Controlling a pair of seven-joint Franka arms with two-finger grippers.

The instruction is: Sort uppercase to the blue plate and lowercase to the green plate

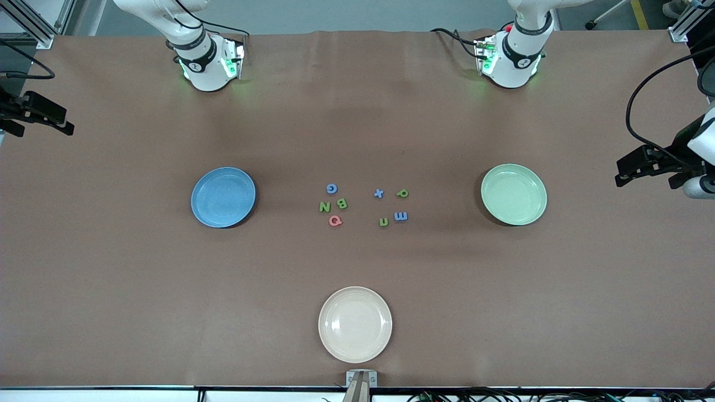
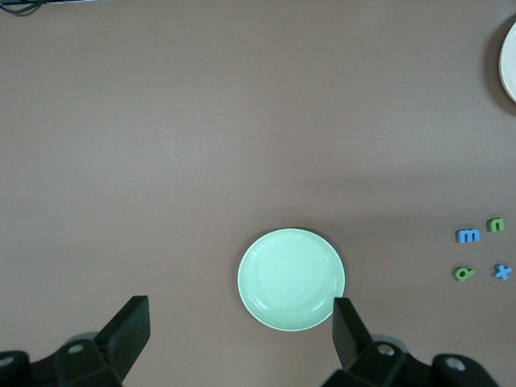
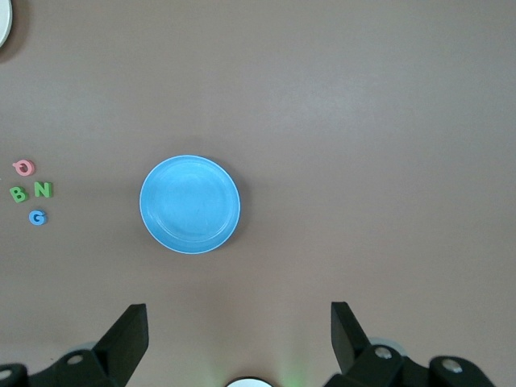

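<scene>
- Here, the blue plate sits on the brown bench toward the right arm's end, with nothing on it.
- The green plate sits toward the left arm's end, also bare.
- Between the plates lie two small clusters of letters, all flat on the bench.
- The uppercase cluster is nearer the blue plate: G, B, N and Q, close together, Q nearest the front camera.
- The lowercase cluster is nearer the green plate: x, p, n and m, spaced a little apart.
- A cream plate lies well nearer the front camera than the letters.
- The left tool hangs high over the green plate, fingers spread wide, holding nothing.
- The right tool hangs high over the bench beside the blue plate, fingers likewise spread wide and empty.
</scene>
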